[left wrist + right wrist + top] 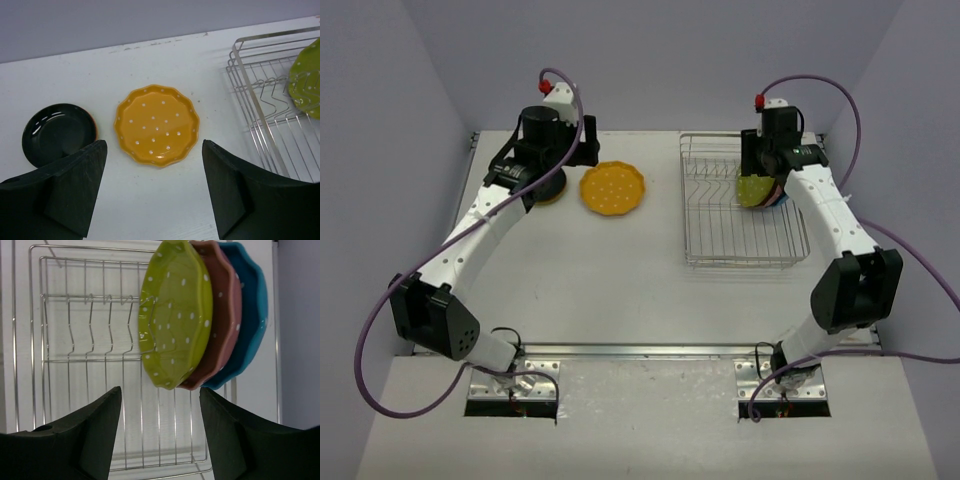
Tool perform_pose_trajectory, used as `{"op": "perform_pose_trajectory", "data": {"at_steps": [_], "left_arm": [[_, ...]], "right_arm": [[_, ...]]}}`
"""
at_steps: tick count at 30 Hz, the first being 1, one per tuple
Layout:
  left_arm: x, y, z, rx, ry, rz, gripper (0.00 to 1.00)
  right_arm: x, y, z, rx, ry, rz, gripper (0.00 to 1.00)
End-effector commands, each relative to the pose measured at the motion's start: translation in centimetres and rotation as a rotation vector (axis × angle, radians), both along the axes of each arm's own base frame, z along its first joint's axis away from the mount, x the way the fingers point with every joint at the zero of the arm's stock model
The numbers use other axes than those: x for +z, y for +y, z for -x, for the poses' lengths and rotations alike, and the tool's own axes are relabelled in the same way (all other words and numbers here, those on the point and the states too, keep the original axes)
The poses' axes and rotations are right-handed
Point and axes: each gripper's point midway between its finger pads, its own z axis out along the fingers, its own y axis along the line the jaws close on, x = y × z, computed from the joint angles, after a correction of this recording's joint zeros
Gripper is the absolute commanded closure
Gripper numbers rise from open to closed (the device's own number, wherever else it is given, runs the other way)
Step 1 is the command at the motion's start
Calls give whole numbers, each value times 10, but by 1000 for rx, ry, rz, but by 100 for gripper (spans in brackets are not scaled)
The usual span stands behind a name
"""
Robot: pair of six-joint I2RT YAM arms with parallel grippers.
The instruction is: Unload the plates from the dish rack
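Bright, even, diffuse light. Shadows on the flat white table (620, 270) faint and soft. Small glare streaks on the glossy round black plate (57, 132) and the lime green dotted wavy-rimmed plate (175, 315). Wrist views sharp, top view coarser.
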Motion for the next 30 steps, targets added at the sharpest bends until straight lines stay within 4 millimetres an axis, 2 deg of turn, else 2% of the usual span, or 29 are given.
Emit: {"op": "perform_pose_trajectory", "data": {"at_steps": [1, 8, 14, 21, 30], "left_arm": [[-26, 17, 14, 31, 40, -64, 25], [-27, 17, 28, 12, 37, -41, 23], [-16, 15, 31, 4, 23, -10, 23], [-19, 15, 30, 6, 29, -8, 22], [-20, 12, 31, -13, 29, 10, 22]], "right_arm": [[21, -23, -21, -108, -66, 94, 36], [0, -30, -38, -142, -9, 70, 35], [-23, -39, -49, -158, 47, 81, 35], [-47, -44, -55, -169, 94, 51, 34], [-83, -41, -62, -156, 157, -109, 36]]}}
